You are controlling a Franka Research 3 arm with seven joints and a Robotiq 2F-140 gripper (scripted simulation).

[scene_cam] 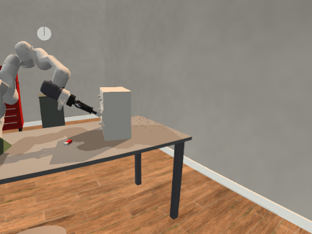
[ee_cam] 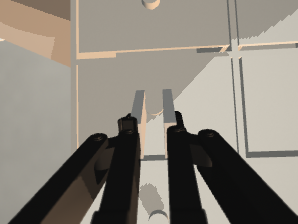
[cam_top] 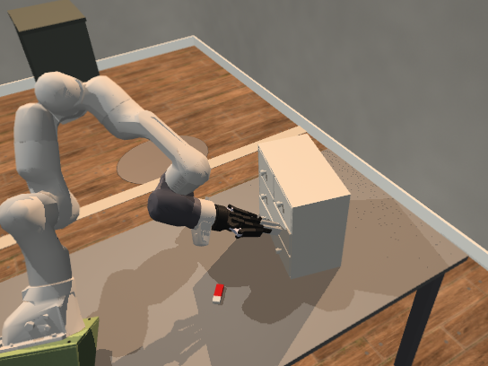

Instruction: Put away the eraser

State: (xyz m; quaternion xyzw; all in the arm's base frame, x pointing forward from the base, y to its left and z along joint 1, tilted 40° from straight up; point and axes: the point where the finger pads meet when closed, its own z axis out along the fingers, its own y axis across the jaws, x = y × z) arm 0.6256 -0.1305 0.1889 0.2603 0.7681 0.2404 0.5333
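The small white chest (cam_top: pixel 305 197) stands on the table near its far right edge; it also shows in the exterior view (scene_cam: pixel 116 113). Its front holds several drawers with round knobs. My gripper (cam_top: pixel 274 227) reaches slanting down to the chest front and is shut on the knob (ee_cam: pixel 154 114) of a drawer in a lower row. That drawer's front looks about flush with the others. In the wrist view the fingers stand close on either side of the knob. The red and white eraser (cam_top: pixel 218 293) lies flat on the table in front of the chest, well apart from the gripper. Drawer contents are hidden.
Another knob (ee_cam: pixel 150 3) sits in the row above and one (ee_cam: pixel 152 207) shows below the fingers. A dark cabinet (cam_top: pixel 54 38) stands on the floor behind the table. The table's right edge (cam_top: pixel 404 197) runs close behind the chest. The arm's green base (cam_top: pixel 67 347) is at the front left.
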